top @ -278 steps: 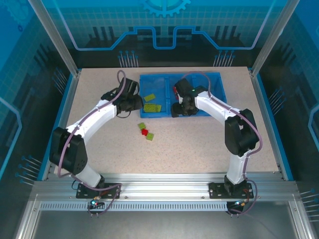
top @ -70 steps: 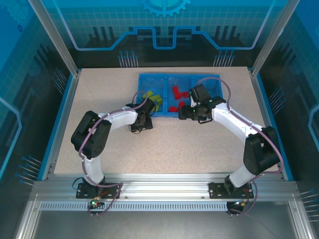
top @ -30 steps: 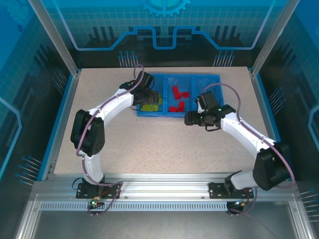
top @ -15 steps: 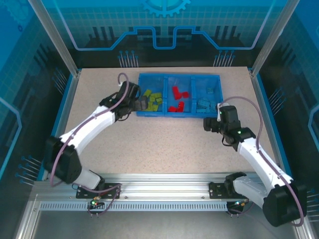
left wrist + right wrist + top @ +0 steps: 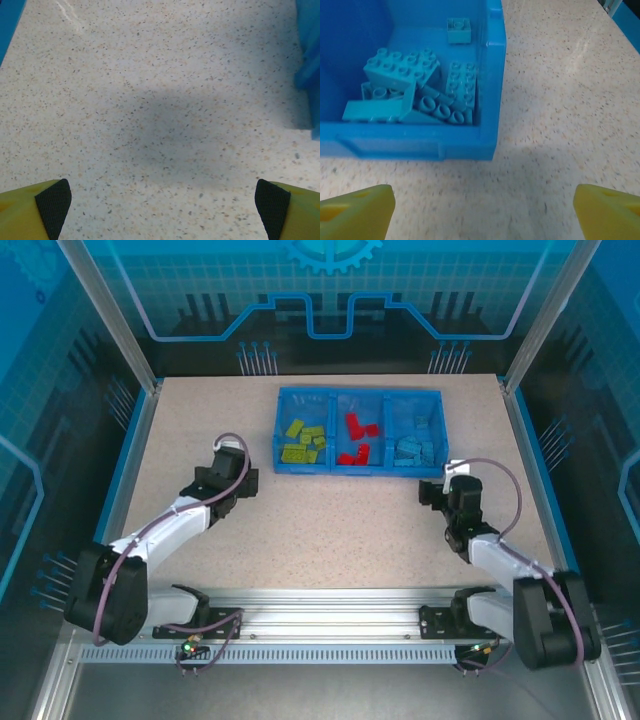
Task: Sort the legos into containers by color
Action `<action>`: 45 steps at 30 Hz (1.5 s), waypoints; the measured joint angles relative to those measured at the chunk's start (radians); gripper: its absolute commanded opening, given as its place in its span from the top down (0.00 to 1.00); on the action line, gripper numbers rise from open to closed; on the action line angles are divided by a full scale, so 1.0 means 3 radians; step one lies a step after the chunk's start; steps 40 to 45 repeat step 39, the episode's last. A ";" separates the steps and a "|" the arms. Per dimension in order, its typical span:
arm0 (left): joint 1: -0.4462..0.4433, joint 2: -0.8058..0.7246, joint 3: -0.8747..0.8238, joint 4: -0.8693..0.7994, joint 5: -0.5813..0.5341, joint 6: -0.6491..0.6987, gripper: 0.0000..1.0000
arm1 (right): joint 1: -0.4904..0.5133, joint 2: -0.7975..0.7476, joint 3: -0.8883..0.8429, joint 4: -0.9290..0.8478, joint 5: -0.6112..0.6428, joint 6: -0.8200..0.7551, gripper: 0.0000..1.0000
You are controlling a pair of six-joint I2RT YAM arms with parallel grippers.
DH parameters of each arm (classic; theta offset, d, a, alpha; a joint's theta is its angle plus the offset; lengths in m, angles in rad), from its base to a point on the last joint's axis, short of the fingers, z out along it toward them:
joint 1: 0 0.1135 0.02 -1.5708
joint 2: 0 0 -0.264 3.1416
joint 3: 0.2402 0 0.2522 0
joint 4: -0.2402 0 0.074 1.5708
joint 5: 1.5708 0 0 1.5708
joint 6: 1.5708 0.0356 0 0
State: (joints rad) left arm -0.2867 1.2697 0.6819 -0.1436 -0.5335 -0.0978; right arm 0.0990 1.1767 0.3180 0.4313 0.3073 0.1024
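A shallow blue plastic tray (image 5: 360,472) with three side-by-side compartments is set on the far half of the speckled beige desk (image 5: 340,540). The small studded plastic bricks are all gathered inside it. The lime green bricks (image 5: 303,440) are lodged in the left compartment, the red bricks (image 5: 353,437) in the middle one and the light blue bricks (image 5: 415,447) in the right one.

The left claw (image 5: 232,475) is held over bare desk, near the tray's near left corner but apart from it. Its black-padded yellow fingers (image 5: 52,200) are spread wide and nothing is gripped.

The right claw (image 5: 448,492) is held just on the near side of the tray's near right corner. Its yellow fingers (image 5: 355,210) are likewise spread wide and nothing is gripped. In the right wrist view the light blue bricks are seen heaped towards the near wall of the right compartment. One small light blue brick (image 5: 458,29) is set apart by the far wall.
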 measured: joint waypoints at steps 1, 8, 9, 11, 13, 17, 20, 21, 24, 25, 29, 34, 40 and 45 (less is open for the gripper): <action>0.0020 -0.0031 -0.0095 0.0127 0.0001 0.0062 0.01 | -0.0025 0.0167 0.0041 0.0102 -0.0009 0.0001 0.06; 0.0172 -0.0182 -0.0626 0.0886 0.0118 0.0276 0.01 | -0.0071 0.0983 0.0350 0.0671 -0.0184 -0.0114 0.00; 0.0205 -0.0186 -0.0670 0.0985 0.0142 0.0291 0.01 | -0.0071 0.1012 0.0324 0.0806 -0.0193 -0.0123 0.00; 0.0294 -0.0178 -0.0731 0.1171 0.0207 0.0315 0.01 | -0.0071 0.1035 0.0308 0.0903 -0.0211 -0.0136 0.00; 0.0380 -0.0130 -0.0768 0.1386 0.0278 0.0326 0.01 | -0.0070 0.1041 0.0305 0.0974 -0.0229 -0.0148 0.00; 0.0573 0.0125 -0.0857 0.1937 0.0535 0.0326 0.01 | -0.0071 0.1041 0.0305 0.1053 -0.0257 -0.0160 0.00; 0.0698 0.0379 -0.0896 0.2389 0.0773 0.0333 0.01 | -0.0070 0.1041 0.0305 0.1082 -0.0266 -0.0172 0.00; 0.0739 0.0482 -0.0898 0.2538 0.0856 0.0332 0.01 | -0.0070 0.1041 0.0305 0.1088 -0.0266 -0.0172 0.00; 0.0842 0.0853 -0.0933 0.3003 0.1045 0.0323 0.01 | -0.0070 0.1041 0.0305 0.1108 -0.0266 -0.0173 0.00; 0.0872 0.0899 -0.0952 0.3019 0.1094 0.0317 0.01 | -0.0070 0.1041 0.0305 0.1110 -0.0266 -0.0173 0.00; 0.0922 0.0908 -0.0993 0.3190 0.1188 0.0294 0.01 | -0.0070 0.1041 0.0305 0.1111 -0.0266 -0.0173 0.00; 0.0922 0.0908 -0.0993 0.3320 0.1247 0.0259 0.01 | -0.0070 0.1041 0.0305 0.1110 -0.0267 -0.0173 0.00; 0.0922 0.0908 -0.0993 0.3356 0.1250 0.0258 0.01 | -0.0043 0.1052 0.0305 0.1111 -0.0254 -0.0202 0.00; 0.0922 0.0908 -0.0993 0.3356 0.1250 0.0258 0.01 | -0.0043 0.1052 0.0305 0.1111 -0.0254 -0.0202 0.00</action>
